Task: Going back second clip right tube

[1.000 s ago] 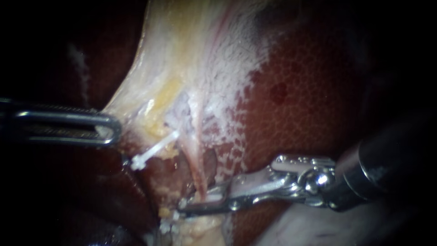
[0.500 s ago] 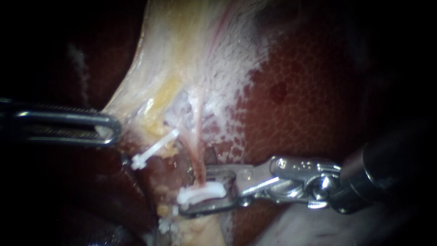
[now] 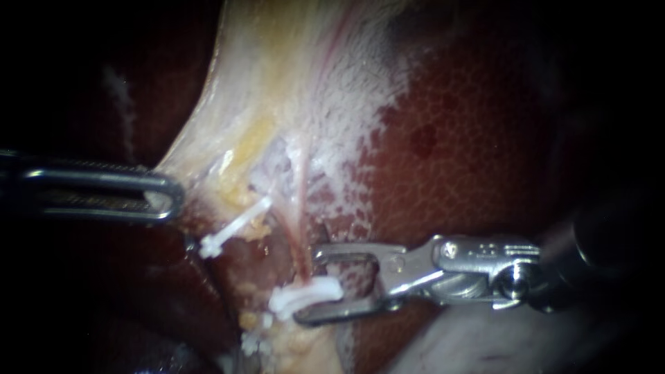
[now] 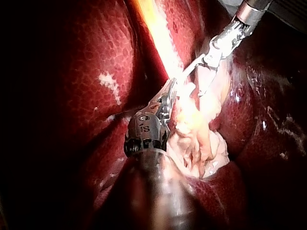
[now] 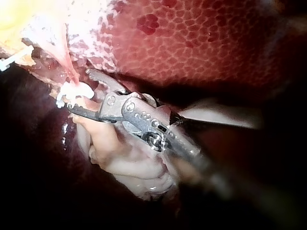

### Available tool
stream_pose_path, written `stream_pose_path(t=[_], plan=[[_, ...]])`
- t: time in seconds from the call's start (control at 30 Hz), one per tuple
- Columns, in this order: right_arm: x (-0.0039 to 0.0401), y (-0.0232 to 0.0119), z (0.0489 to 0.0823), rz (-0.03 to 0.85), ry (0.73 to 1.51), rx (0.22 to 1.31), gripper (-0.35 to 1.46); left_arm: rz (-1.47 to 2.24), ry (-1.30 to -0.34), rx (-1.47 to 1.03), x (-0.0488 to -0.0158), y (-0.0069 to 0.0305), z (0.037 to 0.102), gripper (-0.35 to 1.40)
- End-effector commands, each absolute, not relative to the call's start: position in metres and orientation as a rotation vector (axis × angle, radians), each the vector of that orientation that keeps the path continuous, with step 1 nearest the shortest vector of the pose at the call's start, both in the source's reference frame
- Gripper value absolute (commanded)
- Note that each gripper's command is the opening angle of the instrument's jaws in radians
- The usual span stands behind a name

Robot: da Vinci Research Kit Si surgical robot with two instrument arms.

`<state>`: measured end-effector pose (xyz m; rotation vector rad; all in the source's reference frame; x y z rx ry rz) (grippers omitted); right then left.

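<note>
My slim silver right instrument [image 3: 310,282] has its jaws parted, empty; the white plastic clip [image 3: 294,298] sits between their tips, closed on the thin pink right tube [image 3: 299,239]; withdrawal seems in hand, needing a straight pull rightward; far left, my left instrument [image 3: 163,197] clamps pale yellowish tissue [image 3: 228,138].

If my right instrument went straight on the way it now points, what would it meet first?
The right instrument would most likely meet the nearer white clip on the right tube, just at its open jaw tips; depth is unclear.
</note>
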<state>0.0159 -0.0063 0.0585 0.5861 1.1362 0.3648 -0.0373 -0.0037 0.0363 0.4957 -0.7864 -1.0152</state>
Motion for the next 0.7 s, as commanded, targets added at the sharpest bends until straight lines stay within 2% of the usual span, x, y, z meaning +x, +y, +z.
stream_pose_path(t=[0.03,0.47,0.7], plan=[[0.0156,-0.0061,0.0583,0.350,1.141,0.577,0.60,-1.015,-0.787,0.496,-0.0373,-0.0037,0.0364,-0.35],[0.0105,-0.0032,0.0554,0.207,1.185,0.425,0.60,-1.004,-0.783,0.495,-0.0372,-0.0038,0.0370,-0.35],[0.0096,-0.0024,0.0547,0.159,1.197,0.396,0.60,-1.008,-0.779,0.498,-0.0372,-0.0038,0.0372,-0.35]])
